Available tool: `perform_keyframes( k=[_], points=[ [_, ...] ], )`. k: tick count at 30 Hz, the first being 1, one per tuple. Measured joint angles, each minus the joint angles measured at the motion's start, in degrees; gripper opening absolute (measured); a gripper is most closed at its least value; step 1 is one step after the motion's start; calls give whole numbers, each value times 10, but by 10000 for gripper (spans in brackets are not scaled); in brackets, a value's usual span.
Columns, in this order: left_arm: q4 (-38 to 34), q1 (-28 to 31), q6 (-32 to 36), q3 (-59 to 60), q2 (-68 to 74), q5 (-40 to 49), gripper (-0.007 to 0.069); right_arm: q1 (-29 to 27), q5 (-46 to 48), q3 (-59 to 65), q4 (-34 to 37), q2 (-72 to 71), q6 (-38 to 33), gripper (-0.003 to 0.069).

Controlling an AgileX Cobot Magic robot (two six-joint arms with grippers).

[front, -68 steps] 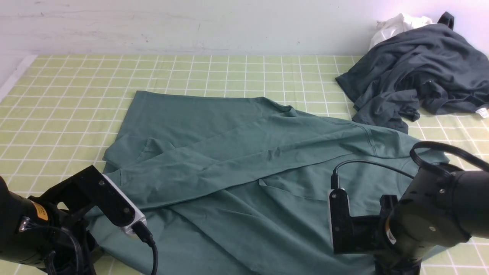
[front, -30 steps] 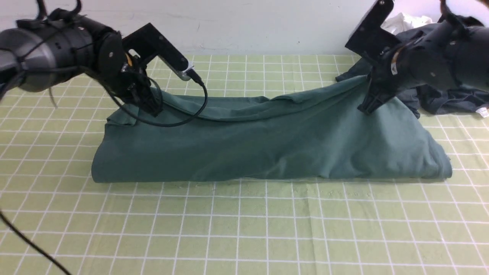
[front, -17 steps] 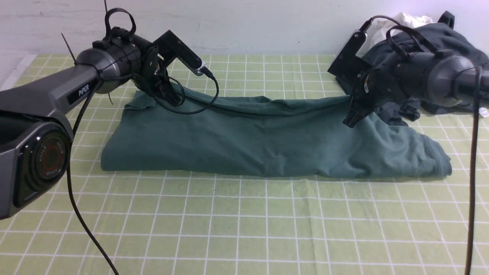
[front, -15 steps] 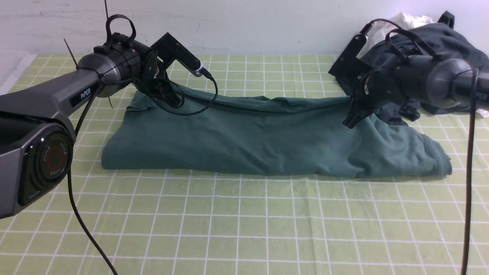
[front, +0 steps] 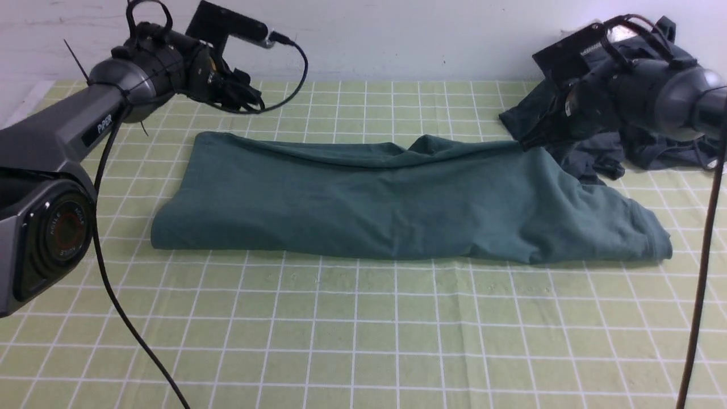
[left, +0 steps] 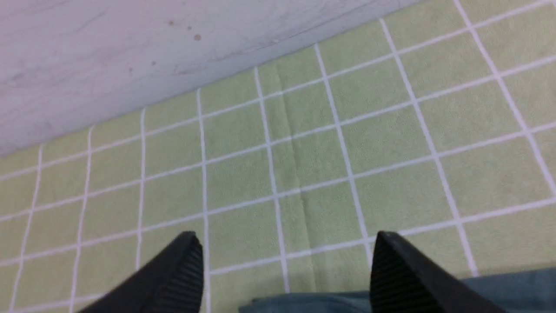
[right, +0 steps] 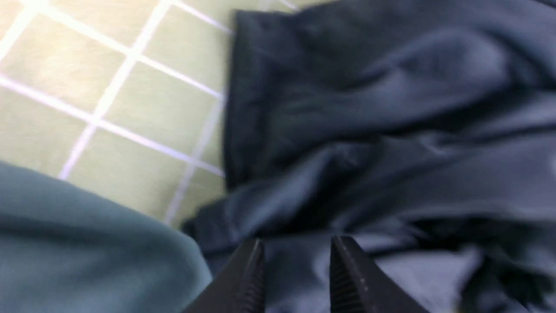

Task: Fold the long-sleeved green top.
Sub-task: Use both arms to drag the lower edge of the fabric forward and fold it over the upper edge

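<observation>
The green long-sleeved top point(front: 397, 199) lies folded in a soft long band across the checked cloth point(front: 363, 329), bare room wide before it; left gripper point(left: 282, 243) spread, empty, past its far edge. Right gripper point(right: 297, 248) narrowly parted, empty, over the crumpled dark garment point(right: 369, 108)

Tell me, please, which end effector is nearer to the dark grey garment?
Right. The right end effector is above the edge of the dark grey garment; the left end effector is far away, beyond the far left corner of the green top.
</observation>
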Motion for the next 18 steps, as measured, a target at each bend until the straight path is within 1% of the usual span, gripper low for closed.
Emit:
perform_keyframes(
  k=[2, 4, 5, 6, 7, 8, 10, 12, 14, 15, 17, 18],
  points=[
    [-71, 0, 9, -14, -19, 71, 366, 8, 47, -15, 36, -21, -27, 198],
    [-154, 0, 38, -17, -21, 110, 262, 12, 70, -19, 97, -33, -78, 165],
    [-154, 0, 47, -17, -21, 114, 248, 12, 76, -20, 104, -33, -84, 160],
    [-226, -2, 90, -17, -12, 141, 156, 13, 94, -21, 156, -36, -138, 122],
    [-302, -7, 137, -18, 0, 160, 76, 13, 121, -21, 221, -35, -187, 84],
    [-334, -10, 172, -18, 10, 165, 47, 13, 139, -21, 259, -33, -228, 51],
    [-439, -25, 266, -18, 40, 169, 10, 13, 184, -21, 341, -21, -299, 7],
    [-507, -37, 326, -18, 68, 159, -1, 13, 222, -21, 398, -7, -340, -6],
    [-556, -48, 379, -18, 90, 135, -4, 13, 249, -21, 435, 9, -372, -13],
    [-594, -56, 420, -18, 105, 100, -4, 13, 263, -21, 450, 16, -379, -14],
    [-625, -63, 462, -18, 114, 30, -4, 13, 282, -21, 464, 22, -386, -14],
    [-627, -64, 468, -18, 116, 23, -4, 13, 282, -21, 465, 22, -387, -14]
  ],
)
